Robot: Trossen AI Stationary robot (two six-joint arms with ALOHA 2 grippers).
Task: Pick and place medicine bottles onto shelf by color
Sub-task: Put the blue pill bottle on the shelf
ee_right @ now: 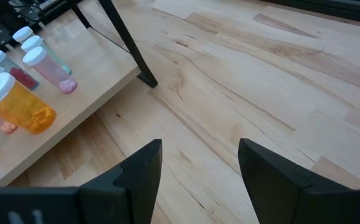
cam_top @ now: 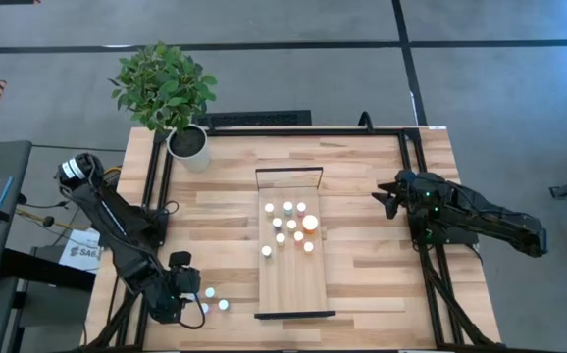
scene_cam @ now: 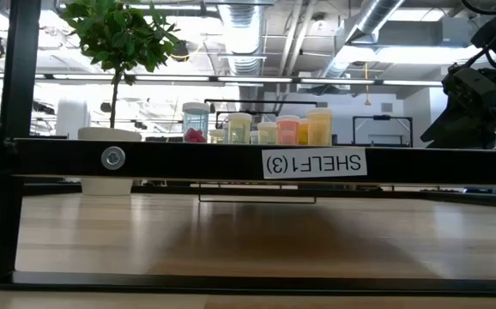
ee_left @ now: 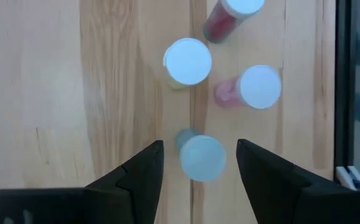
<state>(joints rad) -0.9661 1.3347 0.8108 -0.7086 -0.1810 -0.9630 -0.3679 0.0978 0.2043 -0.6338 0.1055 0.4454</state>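
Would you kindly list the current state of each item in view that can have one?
Left gripper: jaws open, straddling a teal bottle on the table, not clamped.
Right gripper: jaws open, empty, over bare table beside the shelf.
Shelf: holds a cluster of upright capped bottles.
Orange bottle: on shelf, cap on.

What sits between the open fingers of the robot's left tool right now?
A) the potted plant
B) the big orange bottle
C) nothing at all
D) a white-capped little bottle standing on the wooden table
D: the left wrist view shows a white-capped teal-tinted little bottle standing between the left tool's spread fingers, not yet squeezed.
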